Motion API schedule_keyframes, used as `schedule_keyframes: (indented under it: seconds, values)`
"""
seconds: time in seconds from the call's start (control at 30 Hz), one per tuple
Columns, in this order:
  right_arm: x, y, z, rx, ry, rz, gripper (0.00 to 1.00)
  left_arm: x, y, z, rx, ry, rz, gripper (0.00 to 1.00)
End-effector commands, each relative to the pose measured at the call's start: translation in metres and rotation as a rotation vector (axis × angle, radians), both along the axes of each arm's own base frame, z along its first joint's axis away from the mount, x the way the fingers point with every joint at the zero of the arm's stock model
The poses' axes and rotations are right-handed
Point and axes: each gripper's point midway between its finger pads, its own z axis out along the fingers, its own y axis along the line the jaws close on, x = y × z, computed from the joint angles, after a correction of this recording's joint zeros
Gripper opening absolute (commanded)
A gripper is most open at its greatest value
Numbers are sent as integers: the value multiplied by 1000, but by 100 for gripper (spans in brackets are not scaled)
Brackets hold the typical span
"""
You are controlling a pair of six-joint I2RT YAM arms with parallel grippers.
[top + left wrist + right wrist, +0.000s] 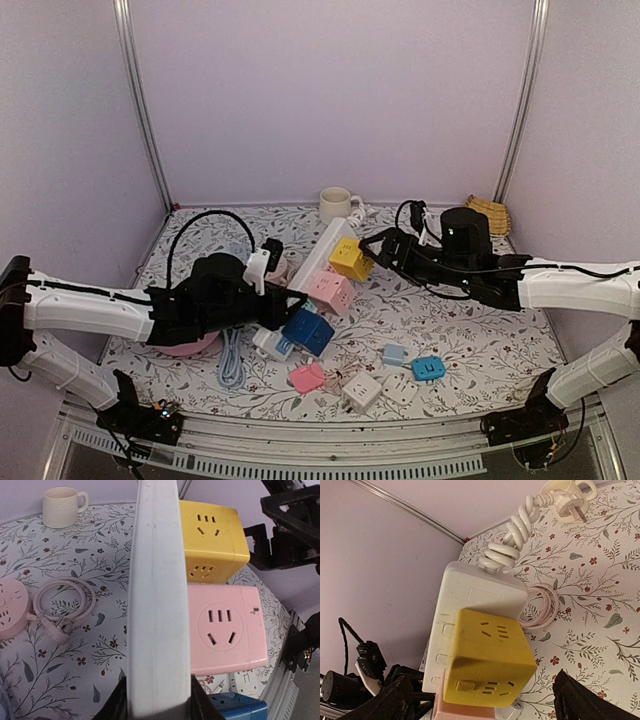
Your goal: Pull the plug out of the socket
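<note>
white strip [322,252] clamped in closed left claw [159,702]; yellow cube [487,655] and pink cube [225,630] plugged into it; right claw [487,700] wide open, flanking yellow cube, fingers clear of it.

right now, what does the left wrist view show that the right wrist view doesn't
Only the left wrist view: the round pink socket and the blue cube. Only the right wrist view: the white spiral cord leaving the strip's end, and its pronged plug. Both: the white power strip, the yellow cube sitting against it, and the pink coiled cable.
</note>
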Motion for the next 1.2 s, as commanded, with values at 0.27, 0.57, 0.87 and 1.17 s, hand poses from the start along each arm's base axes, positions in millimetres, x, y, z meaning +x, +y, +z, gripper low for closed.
schedule_keyframes:
  seconds: [0.27,0.57,0.87,1.17]
  values:
    - [2,9,-6,112,54,6,100,-9,-35,90,-248,-200,-84,0]
    - [-1,15,-21,138,102,30,86,-13,-45,91,-255,-202,-108,0]
    - [-4,18,-22,158,112,46,38,0,-35,78,-188,-199,0,0]
    - [-10,18,-13,189,109,71,15,23,-1,56,-76,-186,214,0]
